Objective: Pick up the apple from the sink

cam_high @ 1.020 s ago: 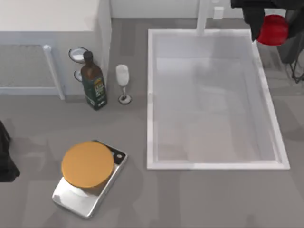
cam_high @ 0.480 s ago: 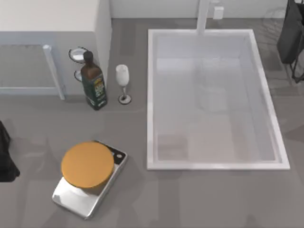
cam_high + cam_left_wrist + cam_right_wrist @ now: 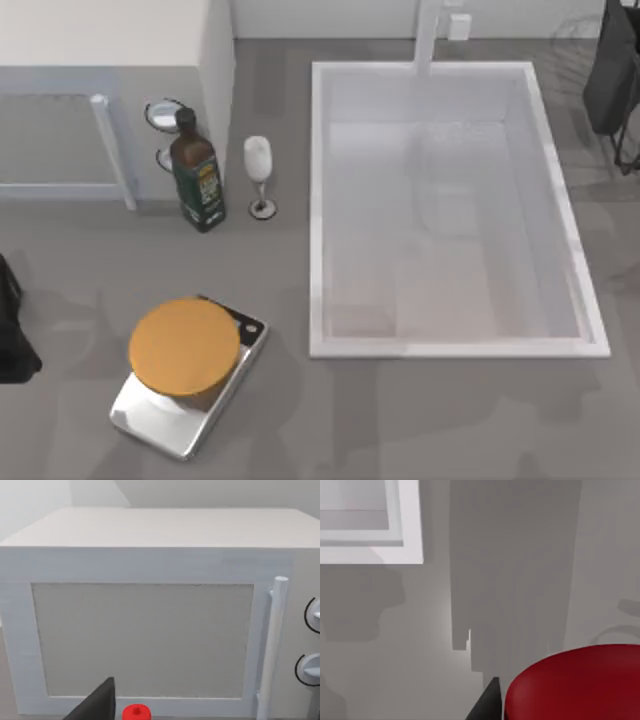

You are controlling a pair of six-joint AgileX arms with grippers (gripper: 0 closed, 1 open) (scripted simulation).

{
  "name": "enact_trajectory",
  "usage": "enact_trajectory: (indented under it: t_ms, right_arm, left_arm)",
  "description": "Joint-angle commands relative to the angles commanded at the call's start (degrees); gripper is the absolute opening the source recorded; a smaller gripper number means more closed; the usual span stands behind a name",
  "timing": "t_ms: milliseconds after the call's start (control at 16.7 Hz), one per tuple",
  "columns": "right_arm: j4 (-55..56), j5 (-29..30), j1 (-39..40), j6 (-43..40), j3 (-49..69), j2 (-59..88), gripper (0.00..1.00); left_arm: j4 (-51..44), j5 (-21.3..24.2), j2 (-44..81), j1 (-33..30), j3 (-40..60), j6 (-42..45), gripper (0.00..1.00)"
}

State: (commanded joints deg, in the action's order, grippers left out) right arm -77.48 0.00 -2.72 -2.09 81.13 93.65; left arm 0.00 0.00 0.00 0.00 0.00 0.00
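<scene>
The large white rectangular sink (image 3: 318,210) lies bare on the grey counter (image 3: 420,420), where a second ago the glossy bright-red apple hung over its far right corner. That apple (image 3: 575,682) now sits right beside the right pincer's dark fingertip (image 3: 487,702) in the right wrist view, high over the counter with the sink's corner well off from it. It looks gripped, closed on the fruit, so the pickup seems done. The left pincer (image 3: 97,705) idles facing a white microwave (image 3: 145,630); I cannot tell its opening.
</scene>
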Motion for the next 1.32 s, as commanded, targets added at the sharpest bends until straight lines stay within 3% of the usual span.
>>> enact_trajectory:
  t_ms: [360, 840, 1200, 1320]
  right_arm:
    - [2.1, 0.01, 0.28, 0.18, -2.06, 0.61, 0.0]
    - [23.36, 0.01, 0.28, 0.33, -18.7, 4.22, 0.0]
    - [25.06, 0.01, 0.27, 0.35, -20.34, 4.72, 0.0]
    - [25.06, 0.01, 0.27, 0.35, -20.34, 4.72, 0.15]
  left_arm:
    - [0.0, 0.0, 0.0, 0.0, 0.0, 0.0, 1.0]
    - [0.0, 0.0, 0.0, 0.0, 0.0, 0.0, 1.0]
    - [0.0, 0.0, 0.0, 0.0, 0.0, 0.0, 1.0]
    - [0.0, 0.0, 0.0, 0.0, 0.0, 0.0, 1.0]
